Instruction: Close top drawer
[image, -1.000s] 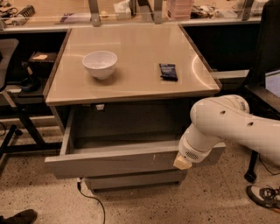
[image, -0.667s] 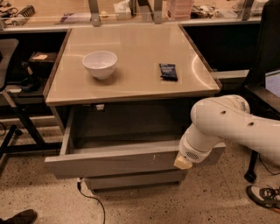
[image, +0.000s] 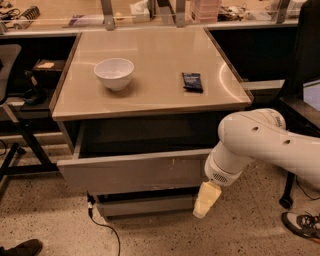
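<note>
Grey metal, the top drawer (image: 132, 172) stood pulled out beneath the beige worktop (image: 150, 97) at mid frame. The white arm (image: 260, 142) reached in from the right, its cream gripper (image: 207, 199) by the drawer front's lower right corner; whether clenched or released could not be told. A white bowl (image: 114, 73) and dark packet (image: 192, 82) sat on the worktop, well apart

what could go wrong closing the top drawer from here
1. The gripper hangs at the far right end of the top drawer, so an off-centre push might skew the drawer and jam it.
2. Its tip sits below the front's lower edge, so it may slip under and hit the lower drawer front instead.
3. A hard shove could jolt the white bowl on the tabletop.
</note>
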